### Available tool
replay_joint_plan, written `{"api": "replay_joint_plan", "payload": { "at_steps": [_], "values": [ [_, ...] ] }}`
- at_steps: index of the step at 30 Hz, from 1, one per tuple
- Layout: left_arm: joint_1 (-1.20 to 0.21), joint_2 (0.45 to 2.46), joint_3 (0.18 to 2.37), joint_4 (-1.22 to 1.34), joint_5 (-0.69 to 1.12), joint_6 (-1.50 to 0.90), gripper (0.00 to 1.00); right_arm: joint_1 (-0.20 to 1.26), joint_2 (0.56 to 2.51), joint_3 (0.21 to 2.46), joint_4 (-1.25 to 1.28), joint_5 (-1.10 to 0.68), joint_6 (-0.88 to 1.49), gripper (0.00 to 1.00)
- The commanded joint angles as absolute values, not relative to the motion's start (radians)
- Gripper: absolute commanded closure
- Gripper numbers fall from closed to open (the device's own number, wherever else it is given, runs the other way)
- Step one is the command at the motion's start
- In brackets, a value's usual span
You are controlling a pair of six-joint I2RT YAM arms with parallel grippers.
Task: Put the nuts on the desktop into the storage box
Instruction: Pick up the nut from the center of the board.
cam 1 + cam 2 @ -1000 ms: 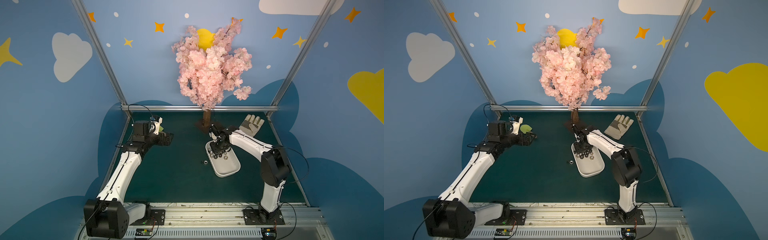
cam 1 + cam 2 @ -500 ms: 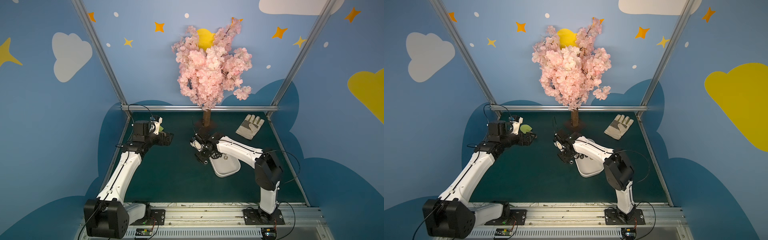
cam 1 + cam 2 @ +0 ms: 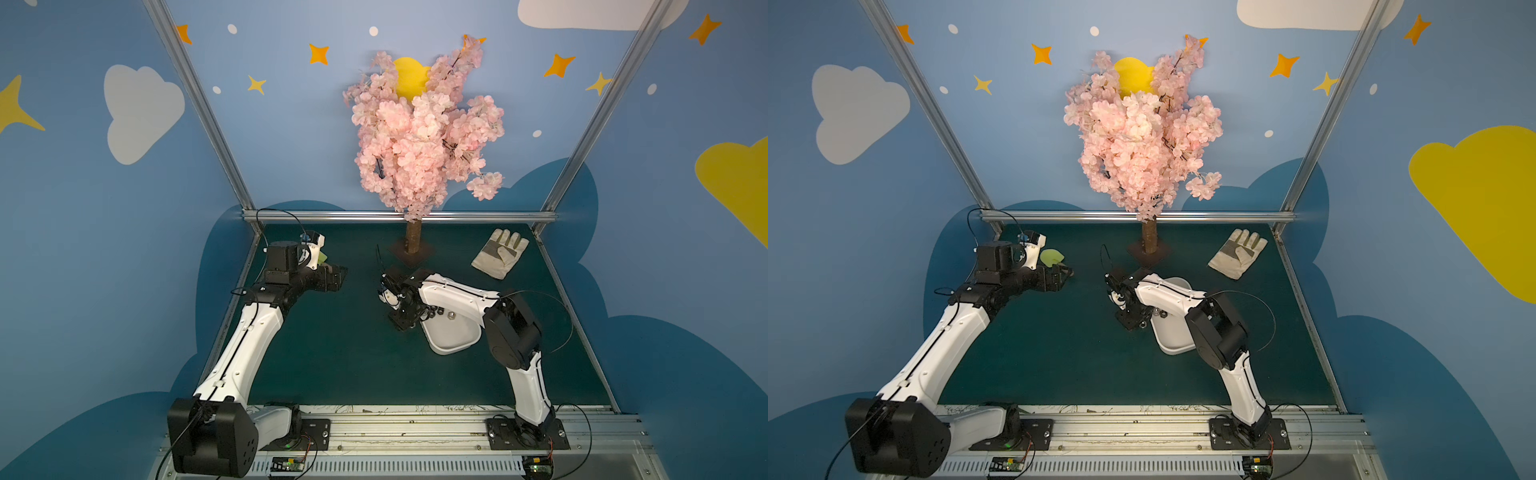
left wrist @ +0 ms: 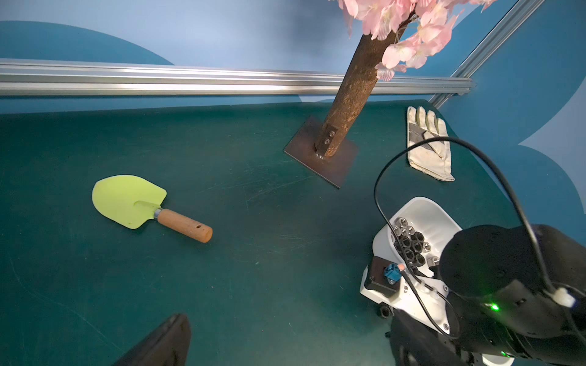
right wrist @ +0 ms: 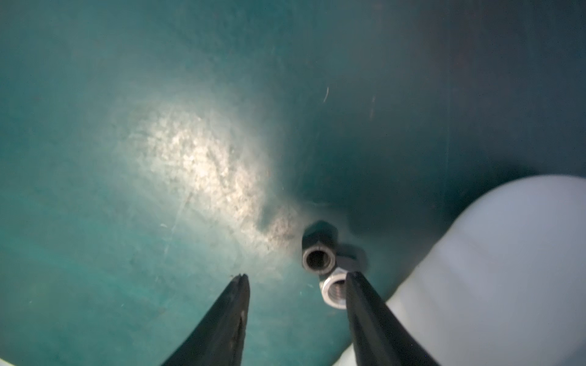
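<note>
Right gripper [image 5: 296, 282], at nine o'clock of the storage box [image 3: 451, 347], is standing half open, grasping nothing; one finger [image 5: 367, 304] is touching a nut [image 5: 331, 290] on the desktop [image 5: 126, 158].

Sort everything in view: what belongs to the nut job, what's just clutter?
Job: loose nuts on the desktop beside the storage box; boxed nuts; right gripper, open at the loose ones.
Clutter: green trowel; work glove; blossom tree.

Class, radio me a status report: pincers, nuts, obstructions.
Right pincer open beside storage box. Left pincer idle. Two nuts on desktop; others boxed. Nothing blocking.
</note>
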State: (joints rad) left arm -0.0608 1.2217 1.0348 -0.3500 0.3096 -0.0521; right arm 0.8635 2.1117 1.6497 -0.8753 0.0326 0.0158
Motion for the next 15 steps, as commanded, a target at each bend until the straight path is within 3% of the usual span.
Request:
{"api": "replay_joint_plan", "payload": {
  "at_steps": [1, 15],
  "values": [
    [-0.057, 1.218, 1.025, -0.341, 0.306, -0.042, 0.0, 0.84, 2.157, 1.697, -0.927, 0.051, -0.007, 0.46],
    [-0.055, 1.212, 1.025, -0.339, 0.31, -0.044, 0.0, 0.833, 2.164, 1.653, -0.935, -0.004, -0.016, 0.55]
  ]
}}
